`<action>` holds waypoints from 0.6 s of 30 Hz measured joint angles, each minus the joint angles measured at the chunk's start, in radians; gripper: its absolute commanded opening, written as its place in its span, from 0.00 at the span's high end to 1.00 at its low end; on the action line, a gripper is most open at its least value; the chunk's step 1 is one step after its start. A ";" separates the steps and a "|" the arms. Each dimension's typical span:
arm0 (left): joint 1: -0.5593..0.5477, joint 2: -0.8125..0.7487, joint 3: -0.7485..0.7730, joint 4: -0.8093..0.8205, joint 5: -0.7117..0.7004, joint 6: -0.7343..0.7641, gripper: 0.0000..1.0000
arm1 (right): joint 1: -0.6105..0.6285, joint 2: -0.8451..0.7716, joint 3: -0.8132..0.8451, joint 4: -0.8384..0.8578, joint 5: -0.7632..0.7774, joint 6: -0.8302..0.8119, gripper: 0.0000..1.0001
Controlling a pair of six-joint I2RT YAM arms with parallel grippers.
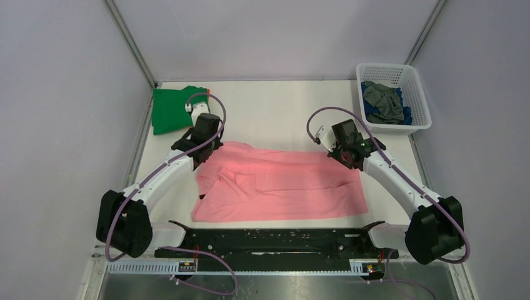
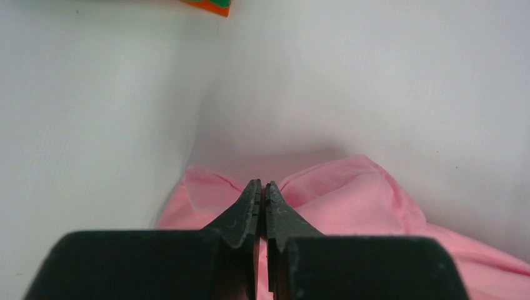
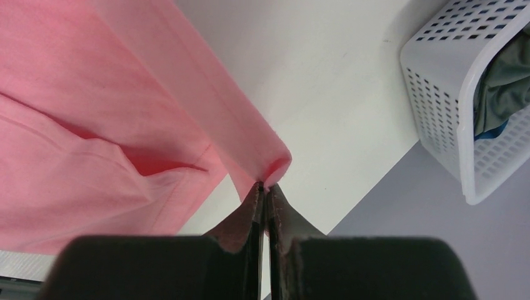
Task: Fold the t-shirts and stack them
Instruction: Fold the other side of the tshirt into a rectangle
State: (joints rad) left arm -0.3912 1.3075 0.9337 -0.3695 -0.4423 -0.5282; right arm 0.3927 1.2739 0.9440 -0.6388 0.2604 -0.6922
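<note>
While left gripper (image 2: 263, 185) and right gripper (image 3: 265, 186) each pinch the pink t-shirt (image 1: 281, 184), green t-shirt (image 1: 170, 110) lies beyond

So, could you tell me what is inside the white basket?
The white basket holds a crumpled grey t-shirt lying over a blue t-shirt, of which only edges show; anything beneath them is covered.

Pink t-shirt (image 1: 281, 184) spread centre, rumpled; green t-shirt (image 1: 170, 111) apparently folded, far-left.

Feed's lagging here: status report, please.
Left hand, right hand shut on pink t-shirt, far edge. Shirt spread out, rumpled. Green t-shirt, basket apart from it.
</note>
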 measured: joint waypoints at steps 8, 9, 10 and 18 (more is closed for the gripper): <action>0.000 -0.186 -0.175 0.005 0.010 -0.047 1.00 | 0.000 -0.070 -0.064 -0.008 -0.006 0.111 1.00; 0.000 -0.219 -0.196 0.005 0.013 -0.055 1.00 | 0.000 -0.090 -0.077 -0.013 -0.018 0.128 1.00; 0.000 -0.242 -0.211 0.004 0.016 -0.061 1.00 | 0.000 -0.105 -0.086 -0.017 -0.020 0.139 1.00; -0.013 -0.406 -0.360 0.013 0.063 -0.146 1.00 | 0.038 -0.200 -0.189 -0.029 -0.110 0.171 1.00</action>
State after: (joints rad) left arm -0.4038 0.9012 0.5739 -0.3569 -0.3794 -0.6746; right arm 0.4309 1.0744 0.7551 -0.6678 0.1505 -0.5213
